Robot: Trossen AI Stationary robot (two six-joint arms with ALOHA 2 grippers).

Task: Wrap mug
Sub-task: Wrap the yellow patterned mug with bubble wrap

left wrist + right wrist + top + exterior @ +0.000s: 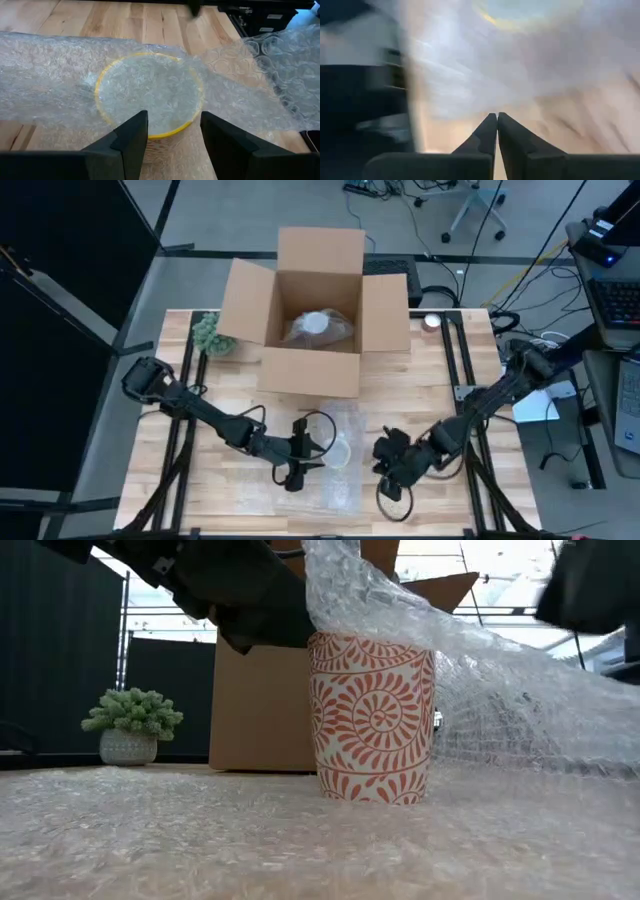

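A mug [375, 720] with an orange-red swirl pattern stands upright on a sheet of bubble wrap [335, 485] at the table's near middle. A flap of the wrap [480, 670] lies over the mug's top and slopes down to the table on the right. Through the wrap shows the mug's yellow rim [150, 95]. My left gripper [172, 132] is open, just left of the mug, its fingers on either side of the rim's near part. My right gripper [496, 122] is shut, just right of the mug [340, 452]; its view is blurred. My left gripper comes at the mug's rim level from the table's left. Its fingers [135, 135] stand close over the wrap on the rim, but I cannot tell whether they touch it. My right gripper shows nothing between its shut fingertips, and I cannot tell whether it touches the wrap.
An open cardboard box [315, 310] with a wrapped bundle inside stands at the table's far middle. A small potted plant [210, 335] sits left of it. Bare wood lies to the left and right of the wrap.
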